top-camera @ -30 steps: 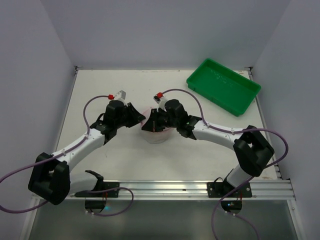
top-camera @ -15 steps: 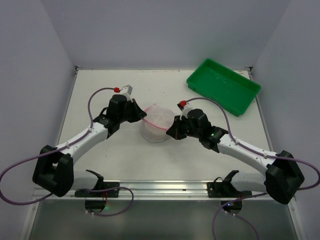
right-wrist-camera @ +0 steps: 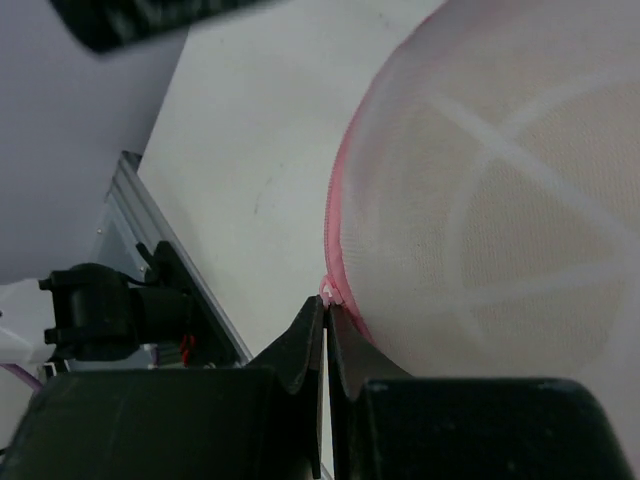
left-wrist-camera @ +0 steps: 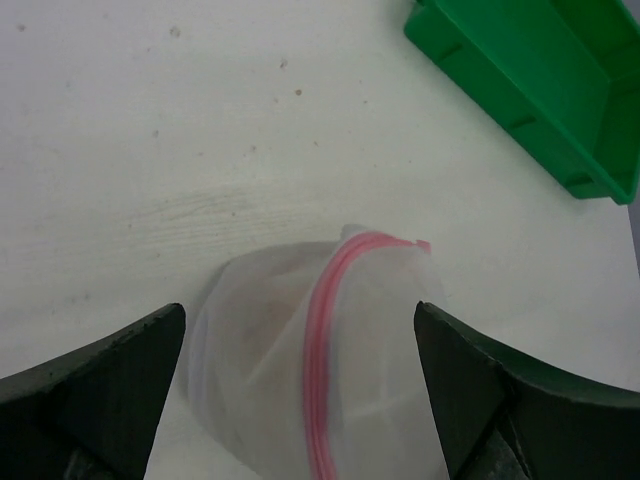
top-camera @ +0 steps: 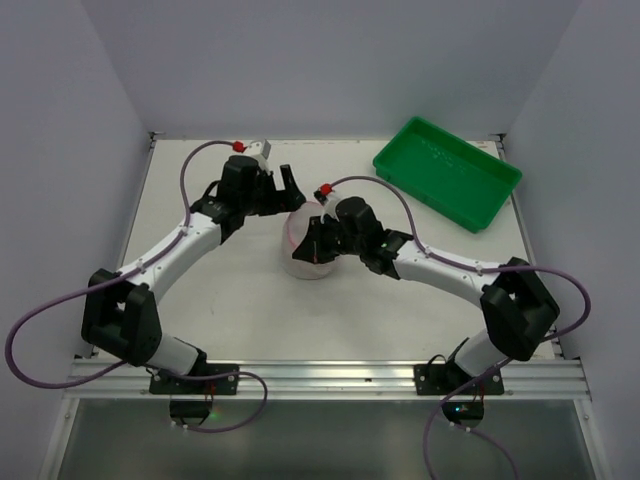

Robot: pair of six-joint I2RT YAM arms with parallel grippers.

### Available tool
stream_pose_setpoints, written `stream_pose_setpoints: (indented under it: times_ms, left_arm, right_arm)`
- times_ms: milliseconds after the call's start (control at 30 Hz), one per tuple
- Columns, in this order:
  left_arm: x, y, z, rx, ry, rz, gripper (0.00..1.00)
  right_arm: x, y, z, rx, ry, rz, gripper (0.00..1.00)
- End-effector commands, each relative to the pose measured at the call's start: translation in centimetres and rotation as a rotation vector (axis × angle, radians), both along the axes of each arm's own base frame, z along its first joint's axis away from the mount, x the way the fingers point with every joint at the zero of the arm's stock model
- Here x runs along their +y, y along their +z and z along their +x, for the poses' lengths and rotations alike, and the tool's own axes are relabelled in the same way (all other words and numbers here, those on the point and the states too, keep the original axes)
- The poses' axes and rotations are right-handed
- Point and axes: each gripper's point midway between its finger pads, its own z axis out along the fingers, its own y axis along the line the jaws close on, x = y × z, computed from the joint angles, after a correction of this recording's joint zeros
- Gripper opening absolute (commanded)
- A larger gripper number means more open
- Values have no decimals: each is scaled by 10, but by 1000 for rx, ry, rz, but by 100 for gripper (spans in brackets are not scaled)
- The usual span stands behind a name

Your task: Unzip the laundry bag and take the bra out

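Right wrist only: R gripper (right-wrist-camera: 326, 310) nips laundry bag (right-wrist-camera: 500, 200) zip (right-wrist-camera: 328, 290).

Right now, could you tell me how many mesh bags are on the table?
1. The bag lies mid-table, the right fingers shut on its pink rim, the open left fingers beside it. None shows in the tray.

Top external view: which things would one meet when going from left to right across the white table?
Big black joint of the left arm → white see-through mesh laundry bag with pink zip trim → green plastic tray. The left gripper and the right gripper overlap the bag's span, so they are left out.
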Motion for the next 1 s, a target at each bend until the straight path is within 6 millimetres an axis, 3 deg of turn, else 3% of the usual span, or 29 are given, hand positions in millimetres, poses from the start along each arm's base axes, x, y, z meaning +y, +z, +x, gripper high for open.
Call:
stream_pose_setpoints:
  times_ms: [0, 67, 100, 167, 367, 433, 467, 533, 567, 600, 700, 733, 767, 867, 967]
  left_arm:
    - [35, 3, -23, 66, 169, 19, 100]
    - [42, 11, -34, 44, 206, -13, 100]
    - [43, -2, -44, 83, 220, -35, 99]
    - [34, -5, -55, 100, 183, -98, 96]
    - [13, -18, -67, 153, 114, -199, 74]
    - [10, -15, -65, 145, 106, -205, 58]
    - [8, -15, -64, 143, 103, -207, 42]
    - [7, -14, -63, 137, 98, -206, 24]
    - [8, -14, -63, 135, 100, -200, 6]
    - [10, -15, -63, 130, 97, -186, 0]
    - [19, -16, -59, 112, 109, -132, 0]
    - [21, -16, -58, 103, 115, -117, 0]
    - [24, -14, -55, 91, 123, -106, 0]
    - [25, -12, -50, 61, 99, -81, 0]
    - [13, -7, -45, 22, 4, -75, 2]
  right_arm:
    - [33, 49, 12, -27, 18, 155, 0]
    - [38, 46, 15, -20, 18, 152, 0]
    - [40, 45, 16, -17, 18, 151, 0]
    - [43, 44, 16, -15, 26, 153, 0]
    - [48, 37, 16, -9, 30, 139, 0]
    - [46, 37, 16, -13, 23, 133, 0]
    - [44, 34, 15, -10, 16, 123, 0]
    - [40, 36, 16, -29, 4, 116, 0]
    - [36, 32, 13, -20, 6, 97, 0]
    - [31, 37, 12, -34, 1, 96, 0]
    - [6, 18, 8, -67, -25, 4, 0]
    - [-4, 24, 6, -114, -23, -8, 0]
    - [-19, 4, 0, -103, -34, -61, 0]
    - [-47, -14, -15, -121, -17, -148, 0]
    - [-52, -14, -28, -128, 30, -155, 0]
